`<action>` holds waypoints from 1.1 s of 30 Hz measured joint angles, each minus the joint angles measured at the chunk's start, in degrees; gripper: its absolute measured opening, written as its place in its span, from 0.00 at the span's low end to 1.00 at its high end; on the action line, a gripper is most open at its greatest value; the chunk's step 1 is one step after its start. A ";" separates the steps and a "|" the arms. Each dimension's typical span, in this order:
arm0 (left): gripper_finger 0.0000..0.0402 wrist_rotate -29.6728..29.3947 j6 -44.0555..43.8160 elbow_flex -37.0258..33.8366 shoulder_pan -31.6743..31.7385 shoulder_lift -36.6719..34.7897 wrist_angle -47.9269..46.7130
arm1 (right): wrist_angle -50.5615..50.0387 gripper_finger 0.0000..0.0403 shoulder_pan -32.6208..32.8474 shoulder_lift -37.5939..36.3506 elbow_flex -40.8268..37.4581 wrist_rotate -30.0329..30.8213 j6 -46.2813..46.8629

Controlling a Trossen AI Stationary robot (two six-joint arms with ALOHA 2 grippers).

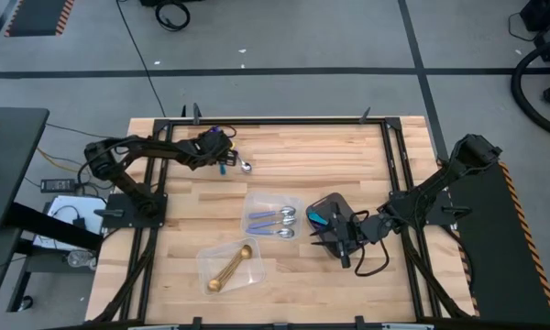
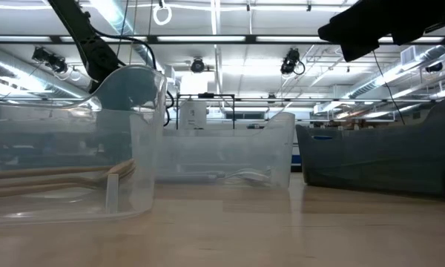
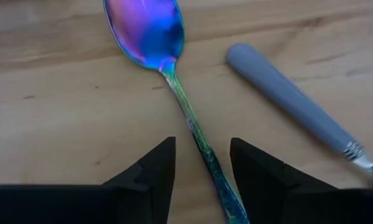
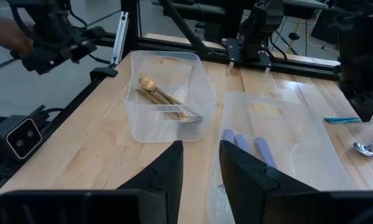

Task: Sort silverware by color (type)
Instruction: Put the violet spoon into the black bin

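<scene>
An iridescent purple-blue spoon (image 3: pixel 148 30) lies flat on the wooden table near its far-left part. My left gripper (image 3: pixel 202 171) is open just over it, with one finger on each side of the spoon's thin handle (image 3: pixel 196 127). Beside it lies a grey-handled silver spoon (image 3: pixel 286 99), also seen from above (image 1: pixel 245 166). My right gripper (image 4: pixel 202 165) is open and holds nothing; it sits raised at the table's right (image 1: pixel 316 225). Gold utensils (image 4: pixel 165 96) lie in one clear container. Purple-handled spoons (image 1: pixel 277 218) lie in another.
The gold container (image 1: pixel 231 266) stands near the table's near edge, and the container with purple-handled spoons (image 1: pixel 275 217) stands mid-table. A black frame (image 1: pixel 284 119) runs along the table's edges. Bare wood lies between the left gripper (image 1: pixel 220 156) and the containers.
</scene>
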 joint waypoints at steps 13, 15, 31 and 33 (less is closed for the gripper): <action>0.28 -0.22 3.67 0.17 2.03 2.56 1.18 | 0.42 0.28 0.21 -0.02 0.01 -0.02 -0.24; 0.24 0.16 4.94 0.17 2.08 2.58 0.71 | 0.44 0.28 0.21 -0.02 0.01 -0.02 -0.24; 0.05 4.47 9.11 -0.01 -0.03 0.56 -3.22 | 0.42 0.28 0.57 -0.02 0.01 -0.02 0.04; 0.05 5.65 9.71 -0.12 -0.77 -0.51 -3.62 | 0.42 0.28 0.56 -0.02 0.01 -0.02 0.04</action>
